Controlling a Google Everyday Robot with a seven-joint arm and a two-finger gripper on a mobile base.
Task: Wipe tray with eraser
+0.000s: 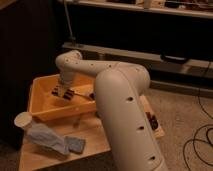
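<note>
One tray point(59, 111), orange-yellow with sloping walls, sits on the far left part of a single low wooden table point(50, 161); its near wall faces the front edge of the table and its flat bottom shows pale orange; it is the only container of that size here.

One white robot arm point(125, 115) fills the near right of the scene; its thick near segment rises from the bottom edge, bends at a rounded elbow, and a thinner far segment reaches left over the tray's right wall to a second rounded joint above the tray; from there the wrist points down.

One gripper point(62, 92) hangs at the end of that wrist, inside the tray's outline and low over its bottom, toward the far left half; it stands shut, but whether it clamps anything thin cannot be told; a dark shape point(81, 94) just right of it lies across the tray's bottom, too dim to name.

On the table near of the tray lie three loose things; one white cup point(22, 120) stands upright at the left edge, just beside the tray's near left corner; one pale grey cloth point(46, 137) lies crumpled right of the cup; one flat grey-blue pad point(76, 145) lies touching the cloth's right end.

At the table's right edge, past the arm, sits a small dark cluster point(153, 120); its count is unclear.

Black cables point(199, 142) loop on the carpet at the right; one long shelf point(150, 55) runs across the far side.
</note>
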